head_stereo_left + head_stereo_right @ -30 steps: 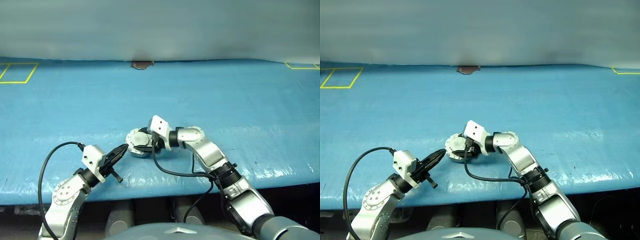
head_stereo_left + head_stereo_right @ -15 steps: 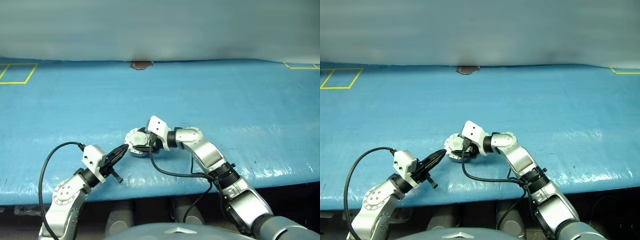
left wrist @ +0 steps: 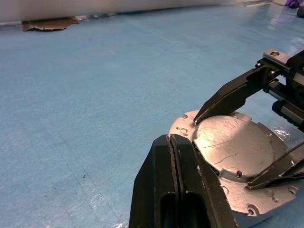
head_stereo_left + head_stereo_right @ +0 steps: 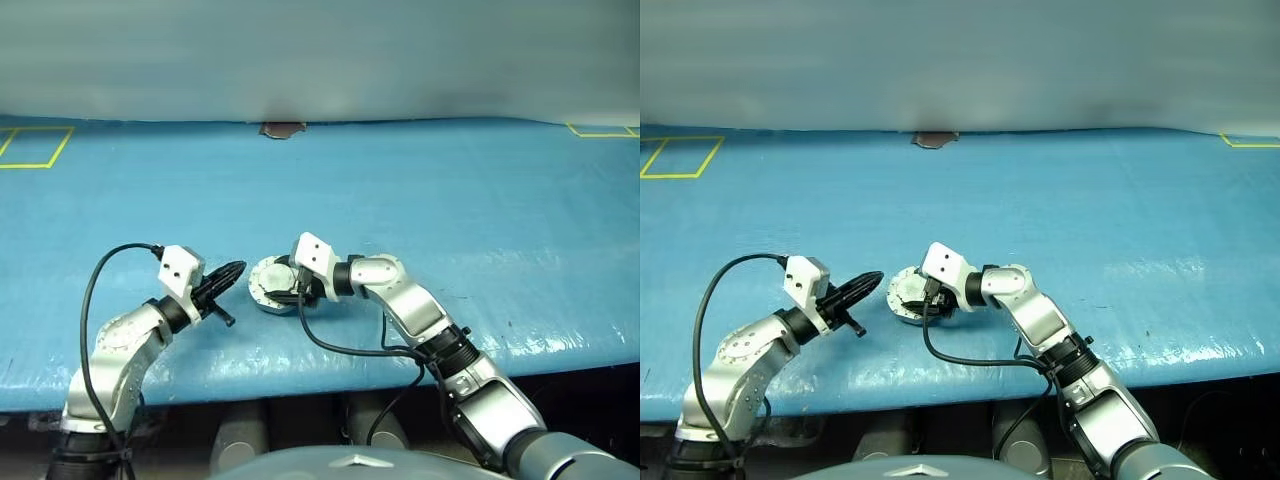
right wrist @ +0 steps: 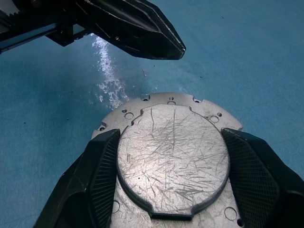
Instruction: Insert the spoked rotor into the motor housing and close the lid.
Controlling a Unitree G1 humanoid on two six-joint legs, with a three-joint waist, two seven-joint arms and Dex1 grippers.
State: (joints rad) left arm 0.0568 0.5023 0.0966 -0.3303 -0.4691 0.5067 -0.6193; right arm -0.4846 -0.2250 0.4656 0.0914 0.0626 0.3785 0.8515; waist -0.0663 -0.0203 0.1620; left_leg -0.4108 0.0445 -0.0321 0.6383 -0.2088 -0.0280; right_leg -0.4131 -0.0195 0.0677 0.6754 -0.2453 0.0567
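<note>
The motor housing [image 4: 262,292] lies flat on the blue table, a round silver body with a bolt-hole flange [image 5: 209,110]. Its lid [image 5: 173,152] is down on top, scratched pale face up. My right gripper [image 4: 288,287] reaches in from the right and is shut on the lid's raised centre, one finger [image 5: 102,166] on each side. My left gripper [image 4: 238,267] is shut with nothing in it, and its tip [image 3: 170,138] hovers just left of the housing without touching. The spoked rotor is hidden.
A brown scrap [image 4: 284,129] lies at the table's far edge. Yellow tape outlines mark the far left [image 4: 35,146] and far right [image 4: 603,131] corners. The table's front edge [image 4: 300,385] runs beneath both arms.
My left gripper, still shut, has moved forward and left, its tip now level with the housing's left side. The right gripper and housing have stayed put.
</note>
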